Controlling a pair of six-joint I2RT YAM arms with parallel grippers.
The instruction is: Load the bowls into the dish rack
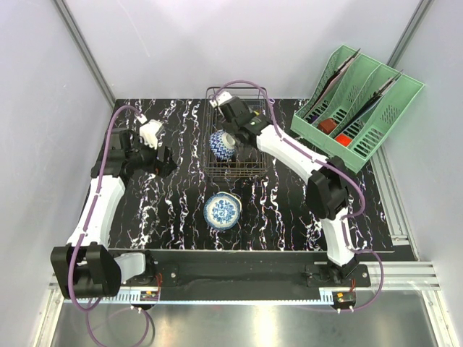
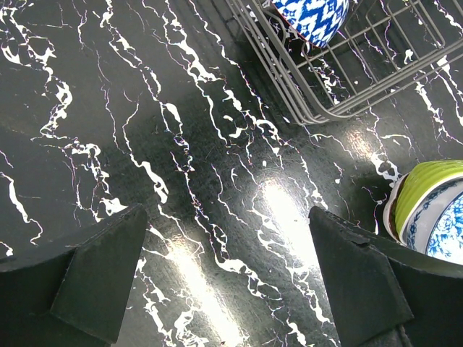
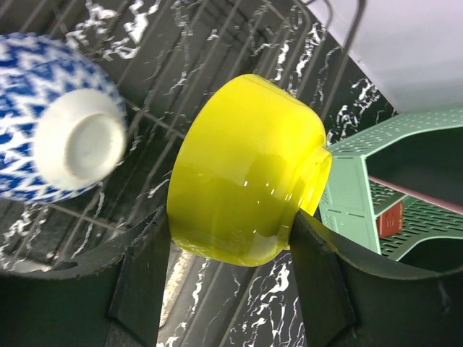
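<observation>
A: Right wrist view: we're clamping the right gripper (image 3: 228, 242) on the yellow bowl (image 3: 246, 173) over the rack (image 1: 249, 168), at three o'clock of the blue bowl (image 3: 65, 137).

B: The left gripper (image 2: 228, 282) is hanging wide apart, empty. Releasing this close, we're risking knocking the blue bowl.
</observation>
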